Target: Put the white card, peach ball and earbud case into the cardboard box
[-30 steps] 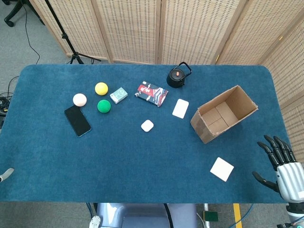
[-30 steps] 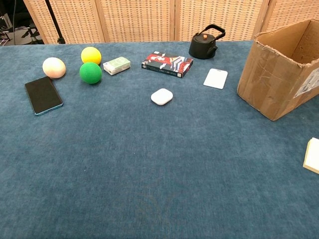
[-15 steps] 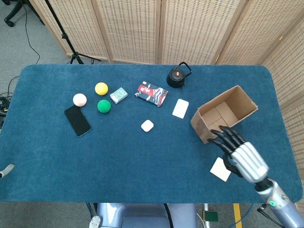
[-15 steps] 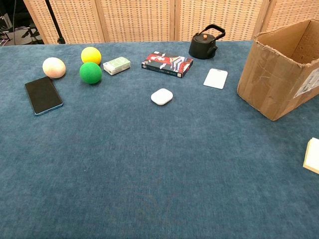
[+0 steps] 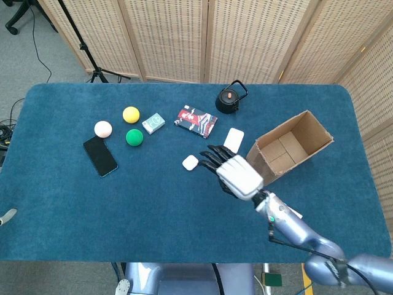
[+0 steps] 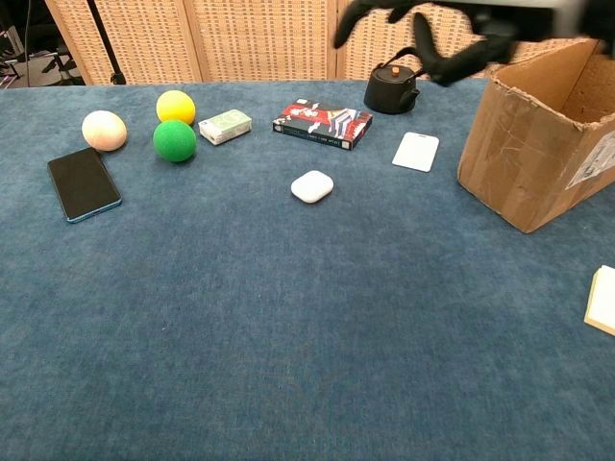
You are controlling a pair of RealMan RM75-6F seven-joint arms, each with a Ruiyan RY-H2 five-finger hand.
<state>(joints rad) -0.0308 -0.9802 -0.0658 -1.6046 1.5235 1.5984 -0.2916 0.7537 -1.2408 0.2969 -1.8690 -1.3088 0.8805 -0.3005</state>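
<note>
My right hand [image 5: 236, 174] hangs above the blue table [image 5: 153, 209], fingers spread, gripping nothing, dark fingertips [image 5: 209, 158] reaching toward the earbud case [image 5: 190, 163], which lies on the cloth just beside them. In the chest view that hand [image 6: 437, 24] shows at the top edge, high over the table. The white card [image 5: 233, 140] lies flat just beyond my hand, between the red-and-black book [image 5: 196, 121] and the cardboard box [image 5: 288, 146]. The box sits to my right, upright with its open mouth facing up. Behind the card stands a black kettle [image 5: 230, 98]. The peach ball [image 5: 103, 129] is well apart, far left, touching a dark phone [image 5: 100, 155], with a yellow ball [image 5: 131, 114], a green ball [image 5: 134, 137] and a small green packet [image 5: 153, 123] crowded near it. A pale square pad [image 6: 602, 300] rests at the right edge. My left hand just shows at the left edge of the head view.
</note>
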